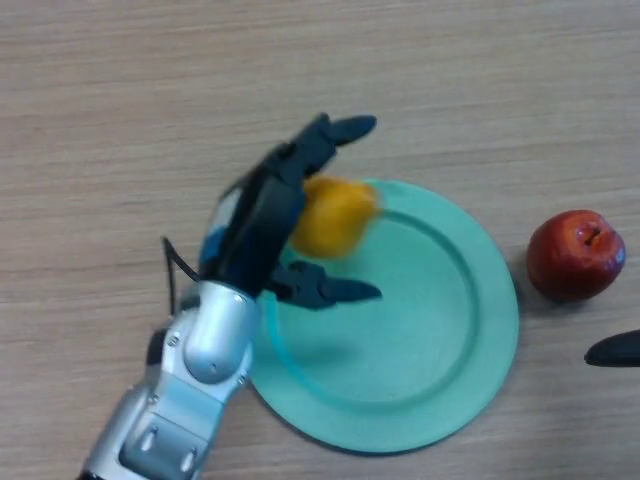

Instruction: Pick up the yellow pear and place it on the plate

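Observation:
The yellow pear (335, 216) is loose by my open left hand (272, 205), over the upper left rim of the green plate (450, 330). The hand's upper fingers reach over the top of the pear and the thumb (330, 290) sits below it, but they stand open and do not hold it. The hand hides the pear's left side. I cannot tell whether the pear touches the plate. Only a dark tip of my right hand (615, 350) shows at the right edge.
A red apple (575, 255) lies on the wooden table (100, 120) just right of the plate. My left forearm (190, 370) comes in from the lower left and covers the plate's left rim.

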Action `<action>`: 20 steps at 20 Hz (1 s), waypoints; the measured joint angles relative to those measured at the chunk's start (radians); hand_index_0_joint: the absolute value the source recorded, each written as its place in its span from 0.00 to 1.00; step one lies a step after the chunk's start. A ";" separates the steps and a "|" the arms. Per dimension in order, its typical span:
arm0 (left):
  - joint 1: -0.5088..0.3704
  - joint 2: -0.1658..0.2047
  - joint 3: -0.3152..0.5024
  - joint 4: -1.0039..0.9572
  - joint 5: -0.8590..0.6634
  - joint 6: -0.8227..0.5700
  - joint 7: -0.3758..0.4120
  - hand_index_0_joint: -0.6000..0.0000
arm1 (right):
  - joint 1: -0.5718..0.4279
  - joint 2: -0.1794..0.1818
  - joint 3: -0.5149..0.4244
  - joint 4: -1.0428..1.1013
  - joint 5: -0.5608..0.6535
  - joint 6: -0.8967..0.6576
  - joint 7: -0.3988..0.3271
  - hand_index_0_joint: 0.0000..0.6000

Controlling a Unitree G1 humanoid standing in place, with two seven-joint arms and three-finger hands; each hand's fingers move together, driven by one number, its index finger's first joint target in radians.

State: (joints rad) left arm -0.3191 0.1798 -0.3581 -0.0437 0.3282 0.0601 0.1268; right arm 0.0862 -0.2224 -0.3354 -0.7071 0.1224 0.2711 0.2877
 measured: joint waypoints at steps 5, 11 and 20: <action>0.032 0.008 -0.088 -0.017 -0.137 0.164 -0.001 0.00 | -0.004 -0.003 0.003 0.024 0.000 0.000 -0.004 0.00; 0.031 0.007 -0.038 -0.070 -0.186 0.192 -0.004 0.00 | -0.012 -0.019 0.004 0.062 0.000 -0.002 -0.006 0.00; 0.044 0.000 0.197 -0.134 -0.054 0.197 -0.010 0.67 | -0.027 -0.023 0.007 0.093 -0.002 -0.021 -0.015 0.00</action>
State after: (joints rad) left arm -0.2749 0.1801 -0.1611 -0.1781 0.2739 0.2567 0.1167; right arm 0.0595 -0.2450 -0.3282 -0.6142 0.1201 0.2504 0.2722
